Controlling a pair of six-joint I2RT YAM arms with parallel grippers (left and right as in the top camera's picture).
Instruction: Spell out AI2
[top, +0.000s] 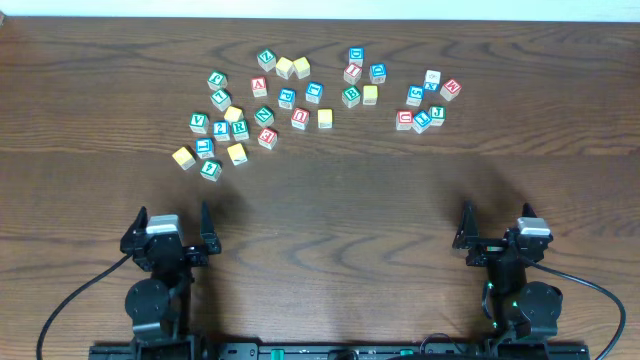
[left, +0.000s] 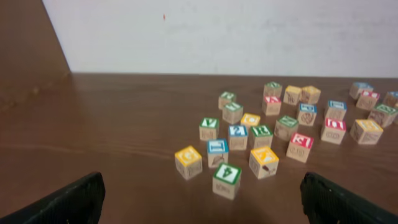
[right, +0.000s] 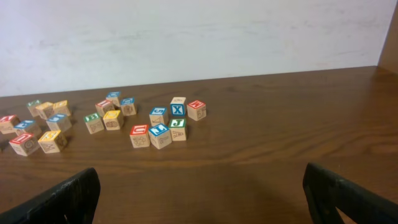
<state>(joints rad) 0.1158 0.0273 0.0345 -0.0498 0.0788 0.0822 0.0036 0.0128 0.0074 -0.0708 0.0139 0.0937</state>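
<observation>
Several wooden letter and number blocks lie scattered across the far half of the table. A red-edged block that reads like A (top: 259, 86) lies in the left cluster; it also shows in the left wrist view (left: 272, 101). A blue-edged block that reads like 2 (top: 220, 128) sits at the left cluster's near side. A red-edged block that may be I (top: 353, 72) lies further right. My left gripper (top: 173, 222) is open and empty near the front edge, well short of the blocks (left: 202, 202). My right gripper (top: 497, 222) is open and empty at the front right (right: 202, 196).
A green-edged block (top: 210, 169) (left: 227, 177) is the nearest one to the left gripper, with a yellow-edged one (top: 183, 157) beside it. A small cluster (top: 425, 105) with a blue X block (right: 178, 110) lies at the far right. A white wall backs the table.
</observation>
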